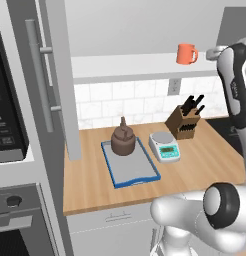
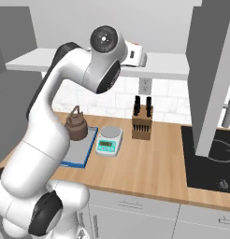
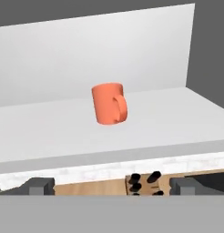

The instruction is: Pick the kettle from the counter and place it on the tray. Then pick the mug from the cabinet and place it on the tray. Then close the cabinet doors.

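Claw [image 3: 108,185] stood wide, empty, facing mug [image 3: 109,109] on cabinet [image 3: 168,118] shelf; kettle [image 1: 123,140] sat on tray [image 1: 145,172]. Step 2, approx: advance, probably straddle mug body.

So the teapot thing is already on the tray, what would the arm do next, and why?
Probably ease the hand straight forward toward the orange mug. The kettle already sits on the tray, so the mug on the cabinet shelf is next. The fingers stand wide open and short of the mug, which is upright with its handle turned toward the hand.
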### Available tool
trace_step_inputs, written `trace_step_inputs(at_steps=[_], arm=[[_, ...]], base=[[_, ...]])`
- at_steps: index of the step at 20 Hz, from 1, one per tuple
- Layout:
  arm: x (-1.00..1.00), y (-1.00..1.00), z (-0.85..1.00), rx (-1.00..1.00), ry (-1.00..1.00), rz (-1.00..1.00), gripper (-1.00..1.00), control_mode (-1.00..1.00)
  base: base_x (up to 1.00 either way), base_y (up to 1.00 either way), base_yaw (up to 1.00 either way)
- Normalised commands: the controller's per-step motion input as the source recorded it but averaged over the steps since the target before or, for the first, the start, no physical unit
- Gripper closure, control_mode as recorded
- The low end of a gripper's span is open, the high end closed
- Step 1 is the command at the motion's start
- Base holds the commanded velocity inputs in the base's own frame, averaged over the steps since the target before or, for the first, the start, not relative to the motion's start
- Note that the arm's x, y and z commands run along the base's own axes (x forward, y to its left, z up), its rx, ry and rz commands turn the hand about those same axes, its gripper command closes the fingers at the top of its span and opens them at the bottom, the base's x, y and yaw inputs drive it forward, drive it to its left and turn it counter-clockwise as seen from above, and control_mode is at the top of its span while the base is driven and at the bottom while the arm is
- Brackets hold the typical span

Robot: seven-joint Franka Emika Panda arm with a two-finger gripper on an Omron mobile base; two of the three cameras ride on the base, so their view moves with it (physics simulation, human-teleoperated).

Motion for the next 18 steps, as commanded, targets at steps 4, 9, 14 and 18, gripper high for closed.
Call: trace_step_inputs(at_steps=[4, 9, 14, 18], arm=[[0.38, 0.0, -0.06, 0.0, 0.0, 0.0, -1.0, -1.0], [0.41, 0.0, 0.0, 0.0, 0.02, 0.0, -1.0, -1.0], [0.34, -0.01, -0.04, 0.0, 0.01, 0.0, -1.0, -1.0], [0.27, -0.04, -0.04, 0.0, 0.0, 0.0, -1.0, -1.0]], base=[[0.0, 0.0, 0.0], [0.0, 0.0, 0.0], [0.0, 0.0, 0.0], [0.0, 0.0, 0.0]])
